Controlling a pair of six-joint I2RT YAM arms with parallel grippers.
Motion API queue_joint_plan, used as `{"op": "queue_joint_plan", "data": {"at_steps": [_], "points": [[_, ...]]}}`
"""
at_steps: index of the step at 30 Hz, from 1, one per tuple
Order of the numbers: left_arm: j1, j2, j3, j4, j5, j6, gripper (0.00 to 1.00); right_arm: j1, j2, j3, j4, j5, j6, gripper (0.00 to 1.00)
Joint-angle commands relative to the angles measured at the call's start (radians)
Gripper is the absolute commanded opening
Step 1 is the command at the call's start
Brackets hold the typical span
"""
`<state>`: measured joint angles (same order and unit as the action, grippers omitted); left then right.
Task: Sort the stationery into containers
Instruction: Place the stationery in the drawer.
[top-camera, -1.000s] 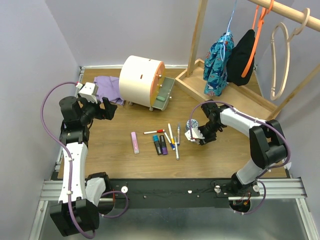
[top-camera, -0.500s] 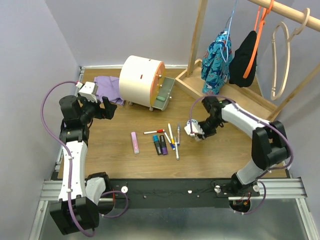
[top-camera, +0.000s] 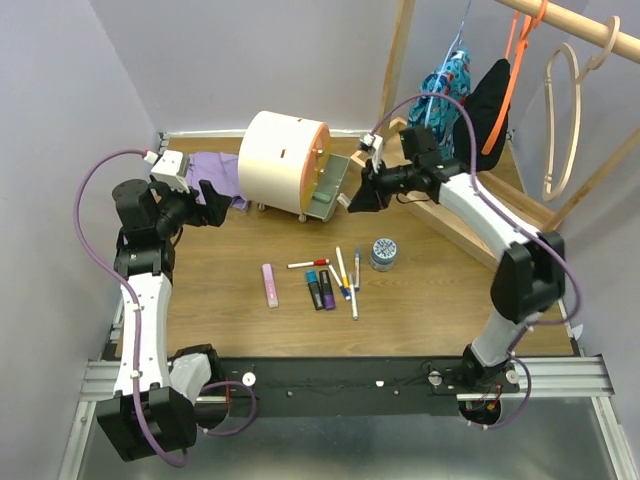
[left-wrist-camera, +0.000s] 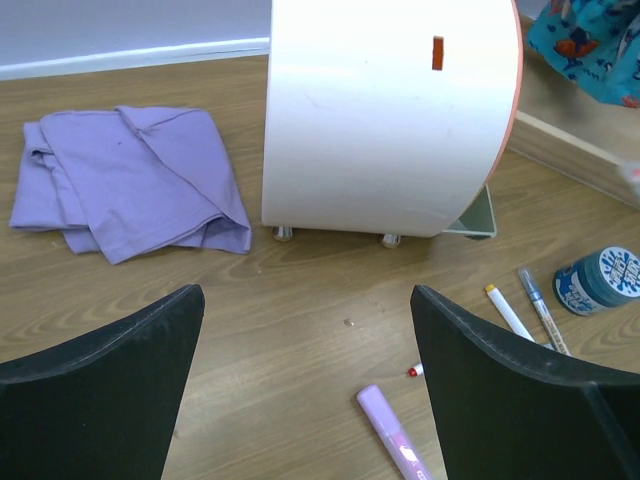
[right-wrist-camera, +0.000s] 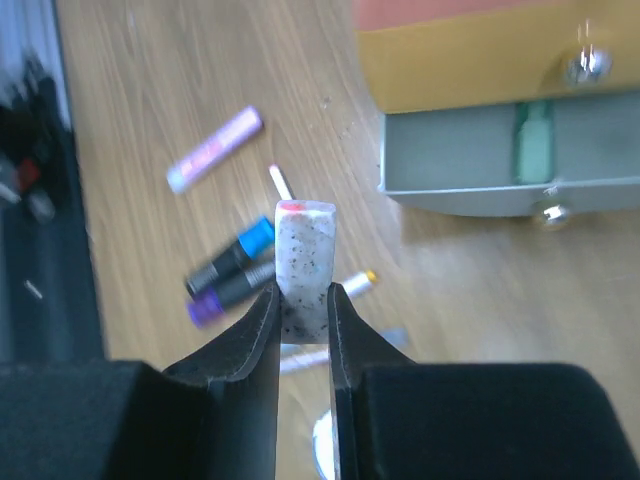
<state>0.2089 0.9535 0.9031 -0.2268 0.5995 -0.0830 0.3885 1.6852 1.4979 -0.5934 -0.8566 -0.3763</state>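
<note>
The cream round-topped chest stands at the back, with its lower drawer pulled open. My right gripper hangs just right of that drawer, shut on a white speckled block with a red end. In the right wrist view the open grey drawer holds a green clip. Below lie the pink bar, the blue and purple markers, thin pens and the grey tin. My left gripper is open and empty, high to the left of the chest.
A folded purple cloth lies left of the chest. The wooden clothes rack, with hanging garments, stands at the back right, close behind my right arm. The pink bar lies far below my left fingers.
My right gripper rose from beside the tin and swung back left to the open drawer, carrying the block. The tin stays on the table. My left arm shifted slightly.
</note>
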Motion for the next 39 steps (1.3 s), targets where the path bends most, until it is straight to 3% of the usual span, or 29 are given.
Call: {"op": "queue_joint_plan", "data": {"at_steps": [1, 7, 10, 24, 32, 37, 39], "points": [[0.007, 0.005, 0.056, -0.003, 0.019, -0.02, 0.93, -0.005, 0.149, 0.008, 0.358, -0.036, 0.696, 0.19], [0.007, -0.01, 0.039, -0.019, 0.014, -0.017, 0.93, -0.014, 0.274, 0.05, 0.556, 0.06, 1.024, 0.19], [0.007, -0.028, 0.019, -0.023, 0.014, -0.017, 0.93, -0.017, 0.315, 0.087, 0.535, 0.122, 1.093, 0.19], [0.007, -0.064, -0.021, -0.028, 0.002, -0.014, 0.93, -0.002, 0.412, 0.143, 0.452, 0.388, 1.05, 0.19], [0.007, -0.067, -0.012, -0.048, -0.006, -0.003, 0.93, 0.006, 0.462, 0.171, 0.457, 0.406, 1.039, 0.2], [0.009, -0.071, -0.018, -0.048, -0.007, -0.004, 0.93, 0.013, 0.465, 0.174, 0.446, 0.41, 1.028, 0.3], [0.011, -0.078, -0.021, -0.046, -0.006, -0.008, 0.93, 0.016, 0.458, 0.168, 0.44, 0.421, 1.028, 0.39]]}}
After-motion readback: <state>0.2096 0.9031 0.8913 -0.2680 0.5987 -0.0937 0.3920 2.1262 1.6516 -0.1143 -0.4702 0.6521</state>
